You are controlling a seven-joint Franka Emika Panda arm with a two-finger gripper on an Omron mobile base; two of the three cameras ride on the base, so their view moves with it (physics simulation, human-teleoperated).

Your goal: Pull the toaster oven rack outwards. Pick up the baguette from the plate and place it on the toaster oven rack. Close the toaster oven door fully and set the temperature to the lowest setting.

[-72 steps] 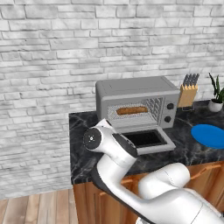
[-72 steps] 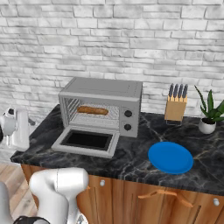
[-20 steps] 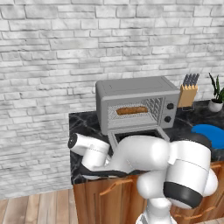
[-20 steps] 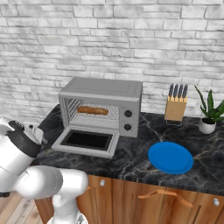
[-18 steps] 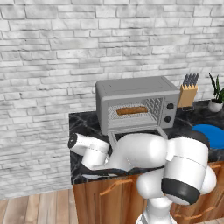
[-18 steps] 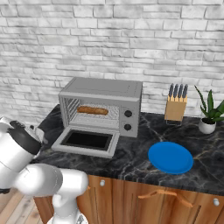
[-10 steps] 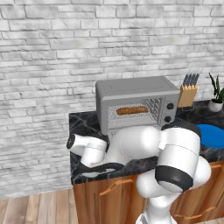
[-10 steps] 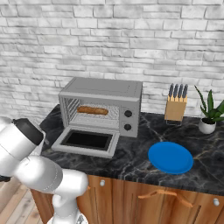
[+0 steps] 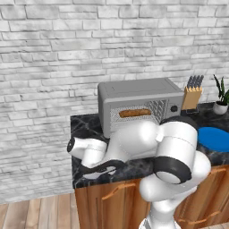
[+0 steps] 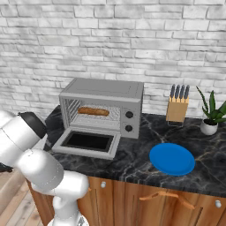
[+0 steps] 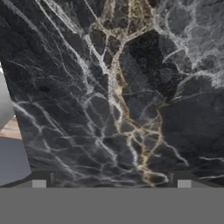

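While the toaster oven (image 10: 102, 108) stands on the dark marble counter (image 10: 132, 161) against the white brick wall (image 10: 110, 39), its door (image 10: 87, 142) lies dropped flat on the counter in front of the opening, dark glass facing up. Inside the cavity the baguette (image 10: 93, 111) rests lengthwise on the rack (image 10: 98, 118), and from the left base view it shows as a golden strip (image 9: 134, 113) in the opening. Two dark knobs (image 10: 129, 121) sit one above the other on the oven's right panel.

To the right of the oven and nearer the counter's front edge lies the blue plate (image 10: 172, 159), with nothing on it; in the left base view a part of it (image 9: 214, 137) peeks out to the right of the arm. Far right, near the wall, stands a tan knife block (image 10: 177, 108) with dark handles, and beyond it a small potted plant (image 10: 211, 115) in a white pot.

The arm's white links bend low over the counter's left end, well to the left of the oven door in the right base view. In the hand view the gripper (image 11: 111, 183) looks close onto bare marble with pale and golden veins, its two finger tips (image 11: 38, 180) standing wide apart at the bottom with nothing between them. Wooden cabinet fronts (image 10: 145, 198) run beneath the counter.
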